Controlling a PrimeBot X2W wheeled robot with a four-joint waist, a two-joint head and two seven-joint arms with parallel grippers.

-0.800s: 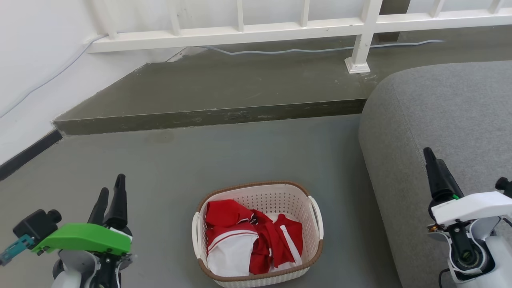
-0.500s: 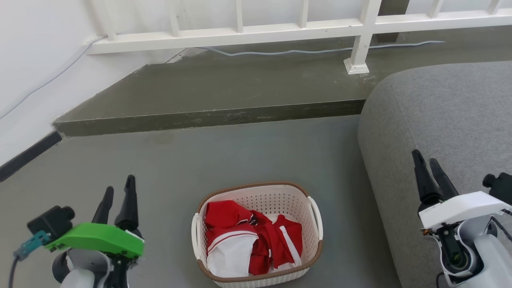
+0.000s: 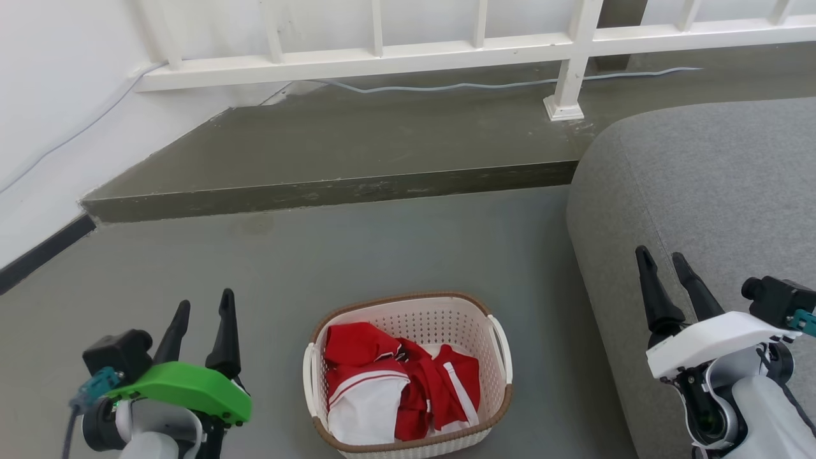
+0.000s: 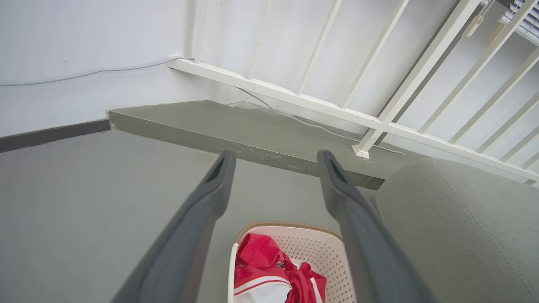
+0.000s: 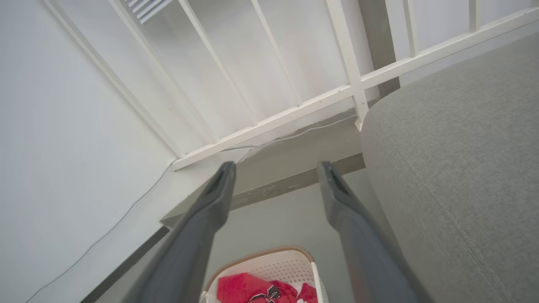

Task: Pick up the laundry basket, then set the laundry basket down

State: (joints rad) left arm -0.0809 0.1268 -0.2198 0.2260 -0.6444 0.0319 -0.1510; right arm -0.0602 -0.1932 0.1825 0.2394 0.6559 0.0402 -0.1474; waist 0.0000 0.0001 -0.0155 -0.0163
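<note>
— How did we hold our arms?
— We kept both low, one on each side of the laundry basket (image 3: 433,324) and apart from it. Our left gripper (image 3: 205,299), under its green cover, pointed forward and up, its two long dark fingers spread with nothing between them. Our right gripper (image 3: 659,254), under a white cover, showed against the grey sofa (image 3: 701,178), fingers likewise parted and empty.
— And where was the basket?
— It sat on the smooth grey floor (image 3: 382,255), just beside the sofa's rounded base and well short of the edge of the raised step (image 3: 331,191).
— What did we make of its build?
— Cream-white perforated plastic, rounded rectangular, with a brown woven-look rim and a loop handle on each side. Crumpled red and white clothes (image 3: 408,382) lay inside. The sofa looked like coarse woven fabric, and the railing (image 3: 382,54) beyond the step was made of white bars
</note>
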